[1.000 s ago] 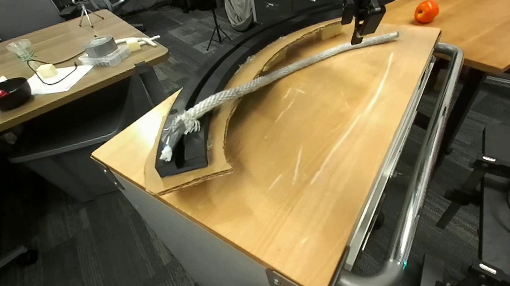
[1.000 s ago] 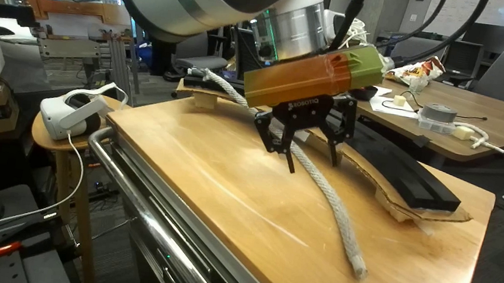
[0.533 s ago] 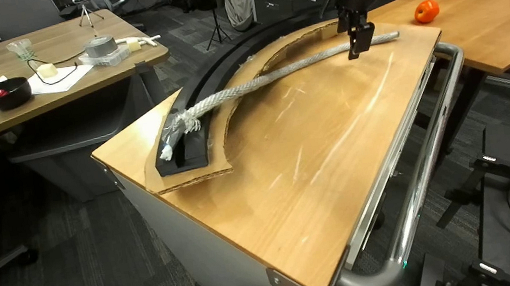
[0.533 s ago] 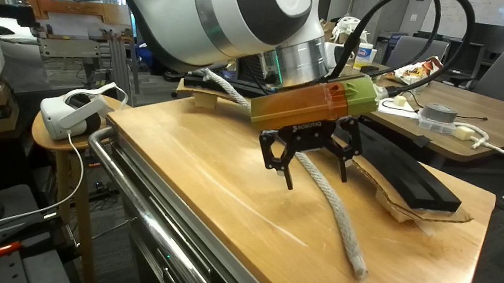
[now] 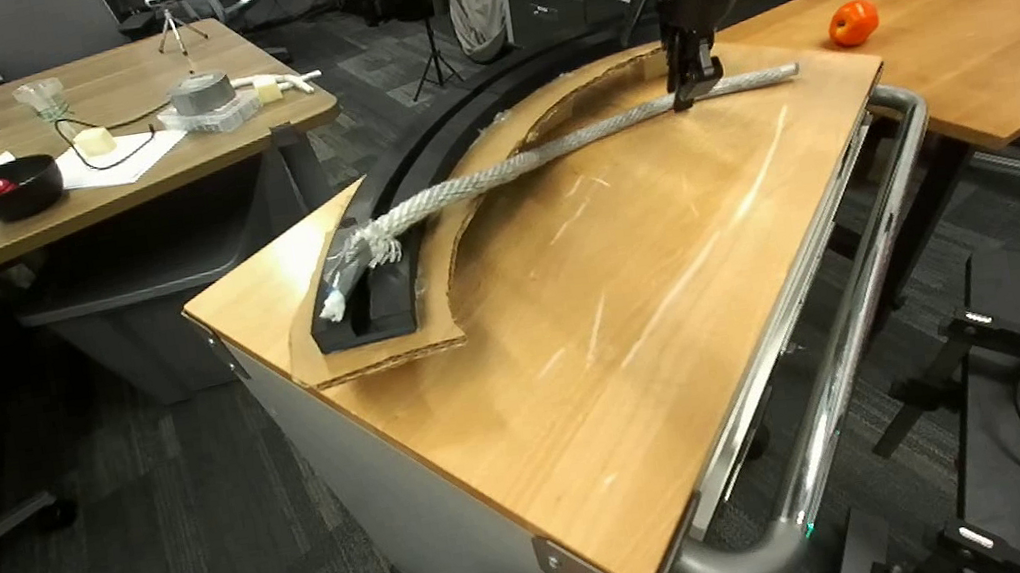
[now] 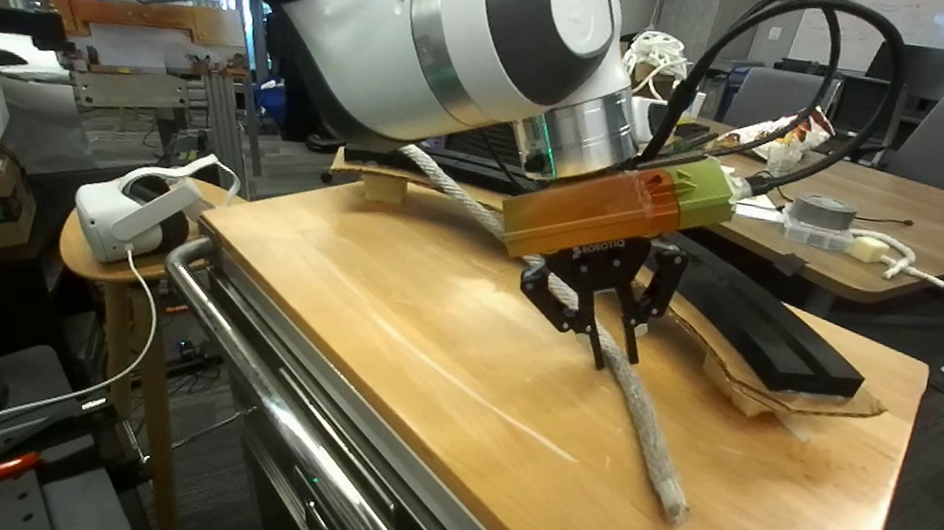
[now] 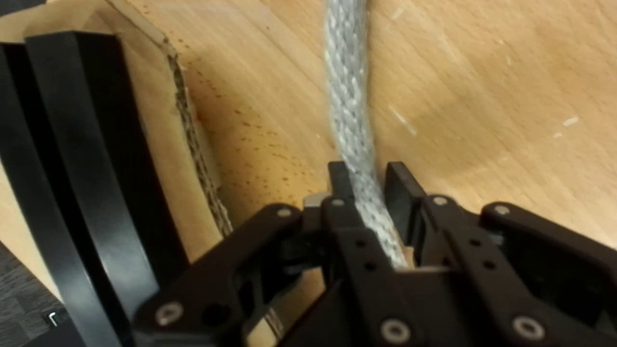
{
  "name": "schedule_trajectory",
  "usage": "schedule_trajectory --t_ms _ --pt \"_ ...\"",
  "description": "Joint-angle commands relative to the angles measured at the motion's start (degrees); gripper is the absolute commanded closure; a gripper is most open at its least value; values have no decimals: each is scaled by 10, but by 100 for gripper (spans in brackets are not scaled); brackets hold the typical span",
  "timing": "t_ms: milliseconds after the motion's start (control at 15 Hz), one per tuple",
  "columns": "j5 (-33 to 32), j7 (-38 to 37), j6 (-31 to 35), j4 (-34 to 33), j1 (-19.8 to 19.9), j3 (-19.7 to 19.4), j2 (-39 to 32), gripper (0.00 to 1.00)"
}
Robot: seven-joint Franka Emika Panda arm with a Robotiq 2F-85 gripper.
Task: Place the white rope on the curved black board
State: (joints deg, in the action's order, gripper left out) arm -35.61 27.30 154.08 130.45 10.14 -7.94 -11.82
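The white rope [image 5: 550,151] has its frayed, taped end lying on an end section of the curved black board [image 5: 437,136]. From there it crosses the cardboard, and its plain length [image 6: 647,425] rests on the tabletop beside the board. My gripper [image 6: 616,364] is low over that tabletop stretch, with the rope [image 7: 348,86] running between its fingers. The jaws stand close together around it. A sliver of space shows beside one fingertip, so I cannot tell whether they press on the rope. In the wrist view the black board [image 7: 72,120] lies to the left, a short way off.
A cardboard base [image 5: 450,326] on small blocks lies under the board, its inner edge near the gripper. A metal rail [image 5: 840,399] runs along the cart's side. A stool bears a white headset [image 6: 132,211]. Another table [image 6: 928,197] stands behind.
My gripper has come down and shifted along the rope toward its plain end in an exterior view. Its wide-spread jaws have drawn together around the rope. Rope and board look unmoved.
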Motion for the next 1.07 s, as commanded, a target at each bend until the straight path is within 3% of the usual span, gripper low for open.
schedule_trajectory --t_ms 0,267,333,533,600,867,1000 --pt "-7 -9 -16 -42 -5 -10 -29 85" --pt "-2 -1 -33 -63 -4 -9 -44 81" --pt "1 3 -39 -66 -4 -7 -47 89" --pt "-4 6 -46 -62 -4 -6 -41 98" --pt "-13 2 -43 -58 -6 -8 -35 94" --pt "-21 22 -34 -27 -5 -4 5 94" --pt "-86 -12 -28 -14 -17 -19 30 95"
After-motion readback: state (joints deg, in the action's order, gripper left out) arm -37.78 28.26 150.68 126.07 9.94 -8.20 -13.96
